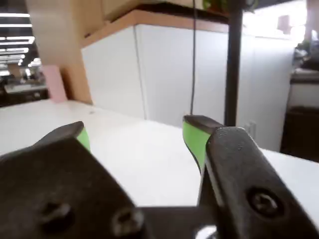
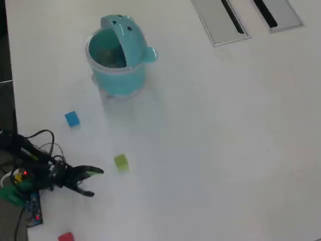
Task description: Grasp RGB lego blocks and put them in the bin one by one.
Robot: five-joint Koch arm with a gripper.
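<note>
In the overhead view the light-teal bin (image 2: 116, 75) stands upright near the top left, its lid flipped open. A blue block (image 2: 72, 118) lies below it, a yellow-green block (image 2: 121, 161) sits further right and lower, and a red block (image 2: 65, 236) rests at the bottom edge. My gripper (image 2: 96, 182) is at the lower left, open, its fingertips spread just left of the yellow-green block and holding nothing. The wrist view shows the gripper (image 1: 135, 130) with green-padded fingers (image 1: 193, 139) wide apart over bare white table; no block or bin appears there.
Two grey slotted panels (image 2: 220, 21) are set in the table at the top right. The arm's base and wires (image 2: 25, 170) crowd the left edge. In the wrist view a white cabinet (image 1: 164, 74) and a dark pole (image 1: 233, 59) stand beyond the table's far edge.
</note>
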